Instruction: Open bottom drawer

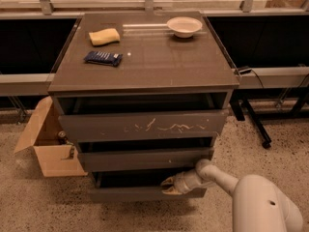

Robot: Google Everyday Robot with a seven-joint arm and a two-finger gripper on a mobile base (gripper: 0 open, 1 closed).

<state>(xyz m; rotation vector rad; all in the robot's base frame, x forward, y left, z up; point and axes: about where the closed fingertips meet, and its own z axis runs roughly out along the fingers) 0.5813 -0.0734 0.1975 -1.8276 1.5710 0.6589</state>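
The bottom drawer (130, 194) is the slimmest of three dark grey-brown flat fronts, low on the cabinet near the floor. My gripper (165, 186) is at the right part of its top edge and points left. It has closed on the edge, with one fingertip (165, 181) in the dark gap above the front and the other (167, 192) in front of the panel. My white arm (227, 180) comes in from the lower right. The mid-sized drawer front (145, 158) is just above the gripper, and the wide scratched front (145, 125) is above that.
On the cabinet top (154, 66) lie a yellow sponge (104, 36), a dark blue packet (103, 58) and a white bowl (184, 26). An open cardboard box (48, 146) stands on the floor at the left. A black table leg with a caster (256, 124) is at the right.
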